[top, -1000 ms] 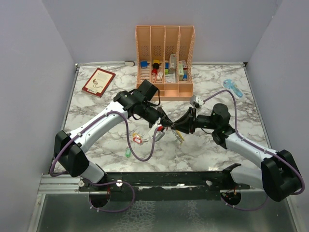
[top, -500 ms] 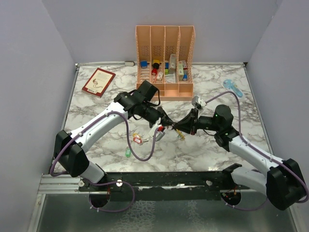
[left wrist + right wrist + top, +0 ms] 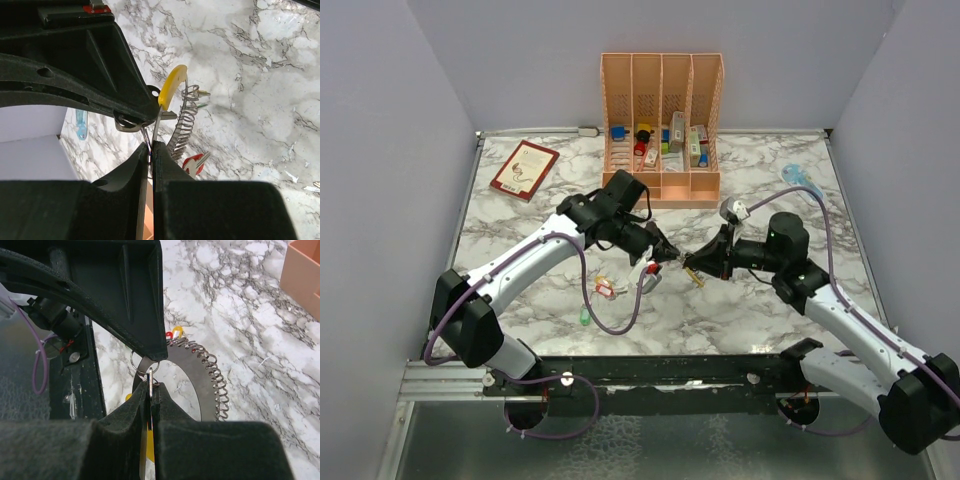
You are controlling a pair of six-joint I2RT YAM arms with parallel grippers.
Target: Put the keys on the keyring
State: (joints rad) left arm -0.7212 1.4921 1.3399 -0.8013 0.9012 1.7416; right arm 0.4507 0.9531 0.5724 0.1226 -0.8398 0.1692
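L pincer [image 3: 150, 150] clamps the thin, springy keyring [image 3: 647, 277]; R pincer [image 3: 151, 390] nips a light, slick key [image 3: 171, 86]. We'd grip its flat head.

The top camera sits above and behind the arm bases, looking down and forward over the whole desk [image 3: 520, 215] to the far wall. Each wrist camera looks out along its own jaws at very close range and faces the other arm's jaws from the opposite side. Both wrist views show the same coil [image 3: 182, 127] and the marble under it.
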